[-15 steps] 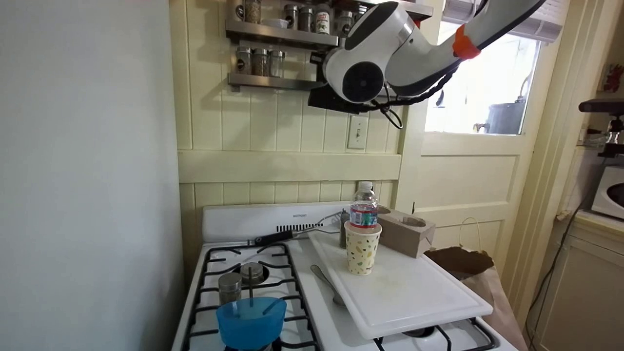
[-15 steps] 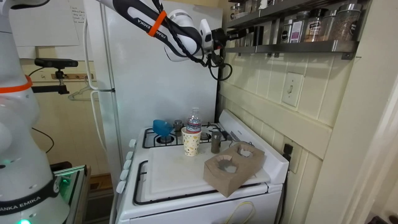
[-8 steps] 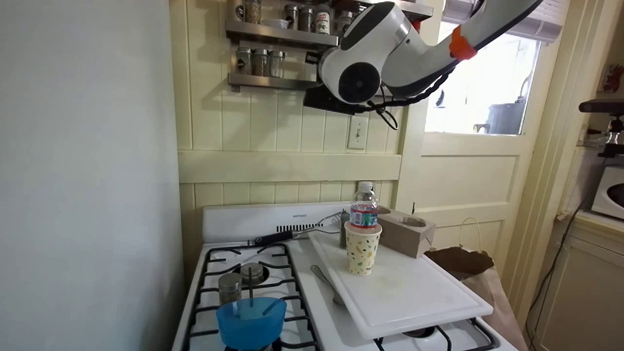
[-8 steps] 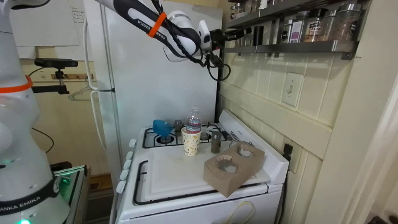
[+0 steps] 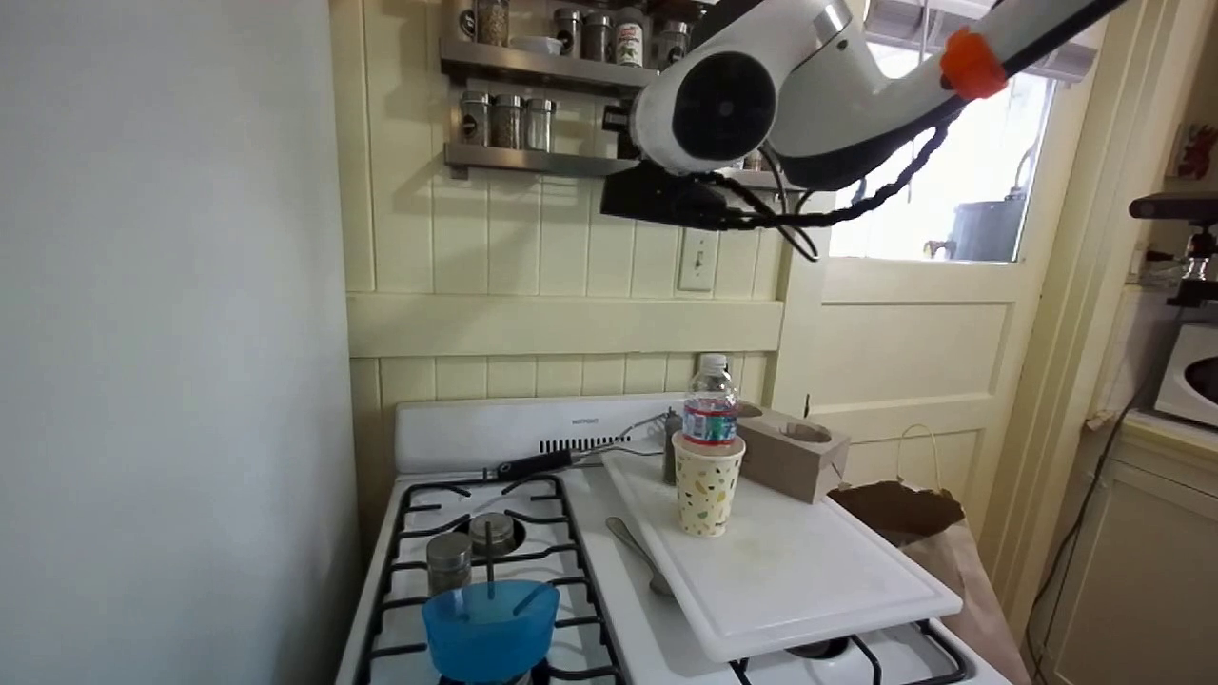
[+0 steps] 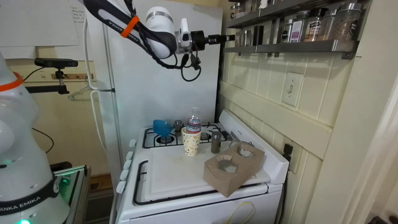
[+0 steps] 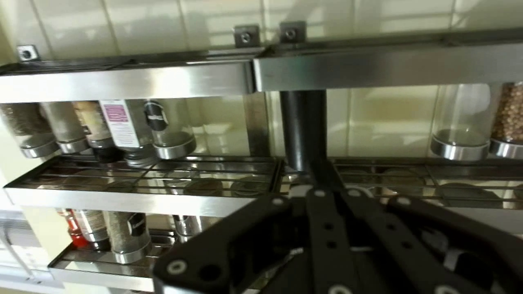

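Black upright cylinder [image 7: 304,126], material unclear, on brushed-metal wall shelf [image 7: 376,67]; fingers [image 7: 327,175] fully closed, empty, aimed toward it. Step judged: positioning; any grasp needs opening first.

A bottle [image 5: 711,419] stands in a spotted cup [image 5: 706,495] on a white cutting board [image 5: 809,576].

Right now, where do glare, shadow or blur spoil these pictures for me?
In an exterior view, the door window is largely washed out, and faint shadows fall on the wall below the shelves; in the wrist view, glare whitens a steel rail, the gripper and black cylinder blend darkly where they overlap, and jar labels look soft.
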Action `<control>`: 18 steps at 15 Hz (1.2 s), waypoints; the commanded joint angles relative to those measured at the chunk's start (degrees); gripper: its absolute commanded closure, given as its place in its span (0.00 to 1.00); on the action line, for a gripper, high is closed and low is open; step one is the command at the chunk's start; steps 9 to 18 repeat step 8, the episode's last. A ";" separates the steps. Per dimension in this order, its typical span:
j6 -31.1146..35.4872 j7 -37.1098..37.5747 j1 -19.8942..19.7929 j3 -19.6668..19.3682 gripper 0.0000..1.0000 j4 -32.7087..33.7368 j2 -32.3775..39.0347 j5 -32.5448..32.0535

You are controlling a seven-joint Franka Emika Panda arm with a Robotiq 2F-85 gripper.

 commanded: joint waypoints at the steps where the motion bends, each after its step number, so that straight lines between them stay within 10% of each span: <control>1: 5.81 -15.50 0.90 -0.40 1.00 -12.24 -13.40 10.55; 6: 15.24 -38.35 -0.44 1.15 1.00 -20.70 -26.98 26.39; 7: 12.98 -40.94 2.89 -1.29 0.74 -21.16 -28.25 28.61; 8: 13.32 -35.07 -0.07 0.96 0.97 -17.58 -23.00 23.97; 18: 13.32 -35.07 -0.07 0.96 0.97 -17.58 -23.00 23.97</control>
